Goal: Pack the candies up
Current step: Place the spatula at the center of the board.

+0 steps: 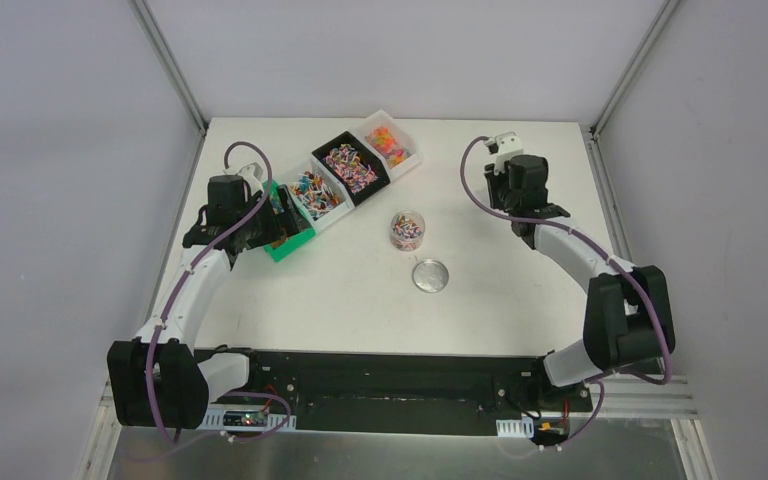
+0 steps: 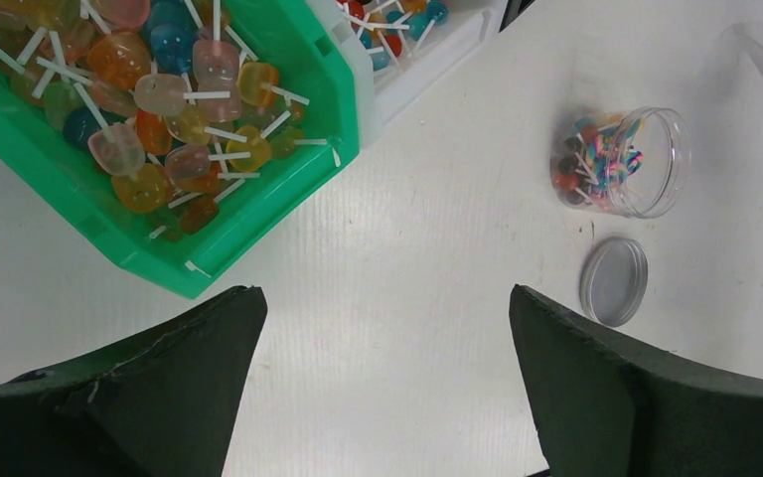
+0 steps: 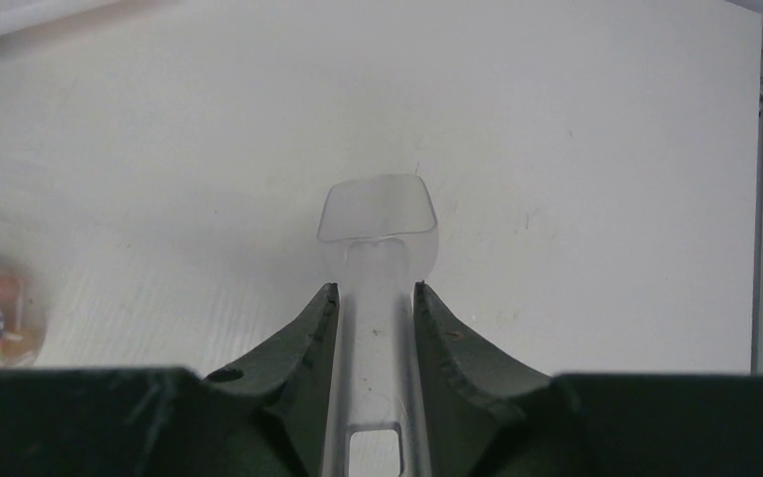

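Observation:
Candies (image 2: 159, 99) in mixed colours on white sticks fill a green bin (image 2: 288, 189) at the upper left of the left wrist view. More candies (image 1: 406, 231) sit in a clear round jar (image 2: 656, 164) lying open beside its lid (image 2: 614, 281). My left gripper (image 2: 382, 293) hangs open over the green bin, with nothing between its fingers. My right gripper (image 3: 377, 288) is shut on the handle of a clear plastic scoop (image 3: 378, 224). The scoop's bowl is empty and held over the table at the back right (image 1: 505, 145).
A row of bins stands at the back: the green bin (image 1: 278, 248), a white bin (image 1: 335, 215), a black bin (image 1: 325, 152) and another white bin (image 1: 412, 160), each holding sweets. The lid (image 1: 430, 275) lies near the table's middle. Frame posts rise at the back corners.

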Tool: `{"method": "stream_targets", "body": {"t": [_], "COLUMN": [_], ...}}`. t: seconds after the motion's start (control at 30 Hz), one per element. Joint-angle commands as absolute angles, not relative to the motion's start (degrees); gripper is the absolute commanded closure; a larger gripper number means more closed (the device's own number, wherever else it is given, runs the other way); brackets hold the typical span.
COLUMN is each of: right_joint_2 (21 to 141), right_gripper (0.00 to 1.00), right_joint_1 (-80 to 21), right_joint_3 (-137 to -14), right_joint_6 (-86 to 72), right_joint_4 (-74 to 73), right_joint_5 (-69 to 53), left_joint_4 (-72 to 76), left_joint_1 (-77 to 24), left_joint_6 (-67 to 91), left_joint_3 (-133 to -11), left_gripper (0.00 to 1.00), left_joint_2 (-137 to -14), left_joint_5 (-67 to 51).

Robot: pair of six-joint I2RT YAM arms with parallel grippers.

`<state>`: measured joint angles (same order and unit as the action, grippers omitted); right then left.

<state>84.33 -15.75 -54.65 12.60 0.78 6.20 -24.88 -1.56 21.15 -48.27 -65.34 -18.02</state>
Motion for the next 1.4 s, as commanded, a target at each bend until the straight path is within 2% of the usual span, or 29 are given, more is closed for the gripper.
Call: {"method": "stream_targets", "body": {"t": [0.0, 0.23, 0.5, 1.03, 1.2, 1.37], "right_joint_2": [86.13, 87.79, 87.62, 82.22, 79.51, 76.53], "right_gripper": [0.91, 0.77, 0.75, 0.58, 0.57, 0.58], "right_joint_1": [-12.52, -9.65, -7.71, -7.21, -7.28, -7.67], "right_joint_3": [-55.96, -50.78, -45.27, -40.75, -43.31, -47.56], "right_joint_6": [13.06, 10.87, 9.0, 8.02, 6.55, -2.19], "right_joint_4": [12.87, 17.39, 20.61, 18.6, 11.68, 0.72], "right_joint_5": [0.99, -7.93, -8.66, -5.98, -5.41, -0.78], "left_joint_4": [-25.82, -26.04, -25.91, -25.99, -25.97, -26.09], "left_joint_1": [-1.99, -1.95, -2.01, -1.98, -2.02, -2.01], "left_joint_6": [18.99, 18.57, 18.5, 18.18, 18.2, 18.69], "left_joint_3": [-50.36, -50.34, -50.36, -50.27, -50.14, -50.56], "left_gripper": [0.01, 0.01, 0.01, 0.01, 0.01, 0.01], "left_joint_2": [-65.52, -64.75, -64.95, -64.43, -63.9, -63.17], "left_joint_5": [-18.52, -19.39, -19.56, -18.13, -17.61, -16.6]}}
